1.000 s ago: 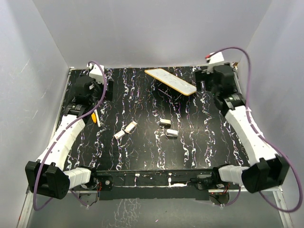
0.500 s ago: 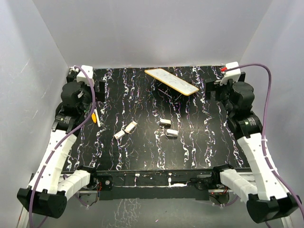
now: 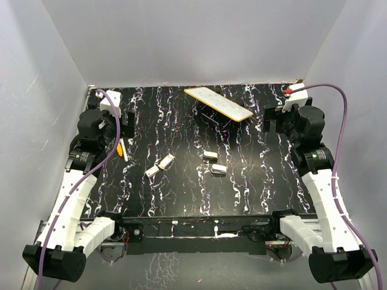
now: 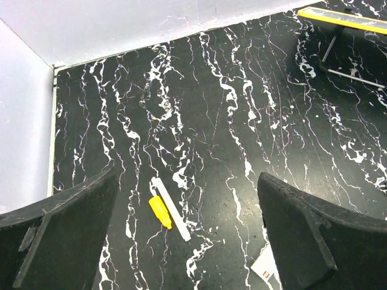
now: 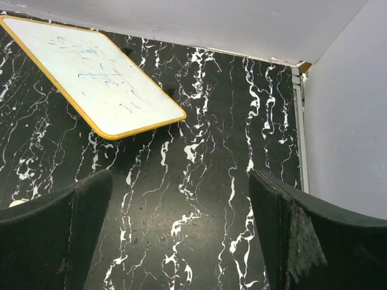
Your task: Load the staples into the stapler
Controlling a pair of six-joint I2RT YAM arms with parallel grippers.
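Observation:
The stapler (image 3: 159,166) lies left of the table's middle, a small whitish thing with its two arms spread in a V. Its white corner shows at the bottom of the left wrist view (image 4: 266,267). Two small silver-grey blocks (image 3: 210,155) (image 3: 218,170), apparently staple strips, lie near the middle. My left gripper (image 3: 127,119) hangs open and empty over the far left, away from the stapler; in its wrist view (image 4: 187,181) the orange pen and white rod show between the fingers. My right gripper (image 3: 266,119) hangs open and empty at the far right (image 5: 179,181).
An orange pen-like stick (image 3: 120,149) with a white rod lies at the left, also in the left wrist view (image 4: 160,212). A yellow-edged white board (image 3: 217,103) stands propped on thin legs at the back middle, seen in the right wrist view (image 5: 91,72). Grey walls enclose the black marbled table (image 3: 254,187).
Both arms have swung outward and toward the front, the left wrist to the left and the right wrist to the right. The stapler, blocks, pen and board have not moved.

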